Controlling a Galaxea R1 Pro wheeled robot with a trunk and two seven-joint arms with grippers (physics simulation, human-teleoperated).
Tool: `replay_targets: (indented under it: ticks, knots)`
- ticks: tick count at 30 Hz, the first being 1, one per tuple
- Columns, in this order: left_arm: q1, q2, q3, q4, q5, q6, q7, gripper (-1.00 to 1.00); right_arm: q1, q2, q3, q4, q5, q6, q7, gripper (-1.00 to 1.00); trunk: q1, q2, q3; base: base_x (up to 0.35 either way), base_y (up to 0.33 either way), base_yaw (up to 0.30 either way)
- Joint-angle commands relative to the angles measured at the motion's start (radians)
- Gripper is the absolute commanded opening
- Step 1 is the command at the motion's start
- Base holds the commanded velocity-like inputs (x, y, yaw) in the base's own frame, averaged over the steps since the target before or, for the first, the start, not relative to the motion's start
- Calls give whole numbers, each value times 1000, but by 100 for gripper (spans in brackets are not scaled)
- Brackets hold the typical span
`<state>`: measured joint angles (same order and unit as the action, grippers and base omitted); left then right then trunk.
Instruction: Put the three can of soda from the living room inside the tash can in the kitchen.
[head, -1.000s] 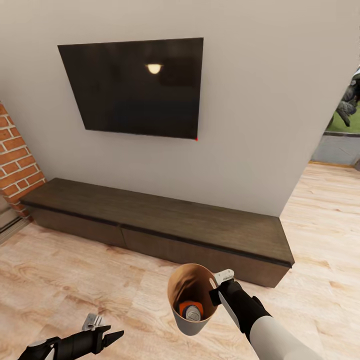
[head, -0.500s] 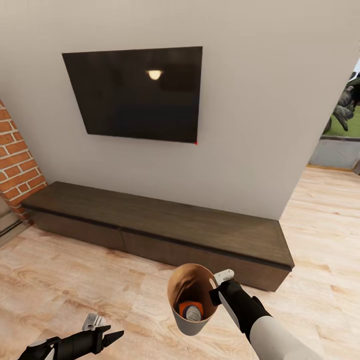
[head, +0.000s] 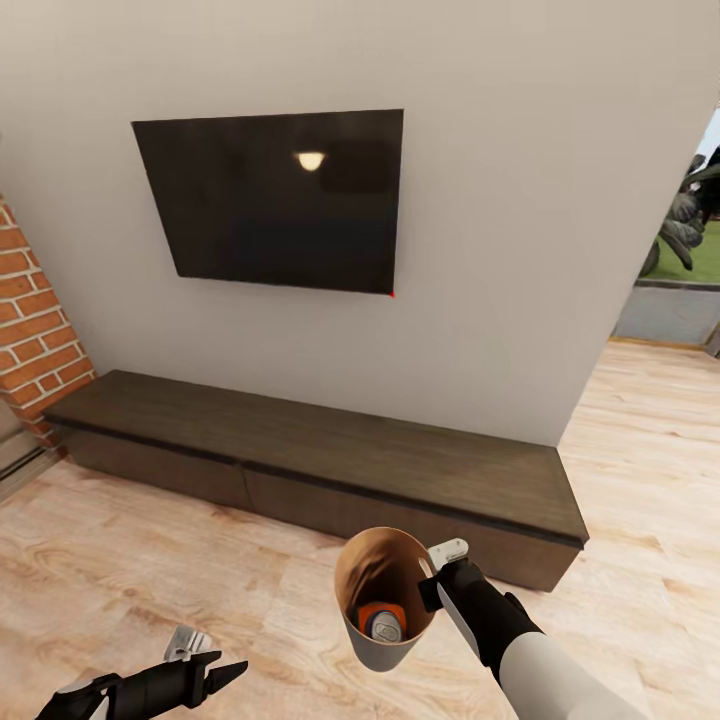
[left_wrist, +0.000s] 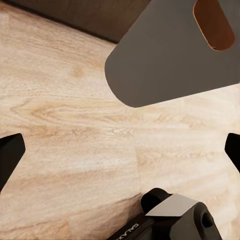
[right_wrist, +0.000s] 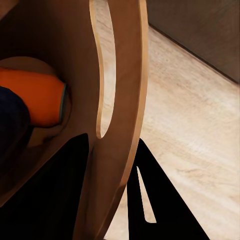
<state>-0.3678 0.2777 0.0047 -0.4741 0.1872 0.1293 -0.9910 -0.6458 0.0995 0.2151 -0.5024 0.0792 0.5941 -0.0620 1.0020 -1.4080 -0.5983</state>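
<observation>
In the head view my right gripper (head: 432, 582) is shut on the rim of the tash can (head: 372, 645), a pale grey tapered bin with a tan inside, held above the floor. An orange can of soda (head: 379, 613) lies in its bottom beside one with a silver top. The right wrist view shows the bin's slotted wall (right_wrist: 122, 75), the orange can (right_wrist: 37, 102) and a dark blue can (right_wrist: 11, 125) beside it. My left gripper (head: 228, 668) hangs open and holds nothing, low at the left. From the left wrist view the bin's grey underside (left_wrist: 170, 55) is above the plank floor.
I face a wall with a black TV (head: 275, 200) over a long low dark wood cabinet (head: 330, 460). A red brick chimney (head: 35, 320) stands at the left. At the right the light wood floor (head: 650, 420) runs on toward glass doors with plants (head: 685, 230) outside.
The whole picture has shifted: the TV and cabinet sit a little lower and more of the right side shows, so the camera moved. Both arms and the held bin keep their places.
</observation>
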Motion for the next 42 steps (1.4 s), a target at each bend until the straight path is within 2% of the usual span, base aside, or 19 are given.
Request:
replay_targets:
  ticks: [1, 10, 21, 28, 42]
  knots:
    - [0, 0, 0, 0, 0, 0, 0, 100, 0, 0, 0, -1, -6, 0, 1, -100, 0, 0, 2, 0, 0, 0]
    - [0, 0, 0, 0, 0, 0, 1, 100, 0, -2, -1, -6, -7, 0, 3, -100, 0, 0, 17, 0, 0, 0]
    - [0, 0, 1, 0, 0, 1, 2, 100, 0, -3, -4, -79, -12, 15, 4, -100, 0, 0, 35, 0, 0, 0]
    - [0, 0, 0, 0, 0, 1, 3, 100, 0, -4, -7, -161, -14, 99, 4, -100, 0, 0, 46, 0, 0, 0]
    - [0, 0, 1, 0, 0, 1, 3, 100, 0, -4, -7, -186, -15, 121, 2, -100, 0, 0, 59, 0, 0, 5]
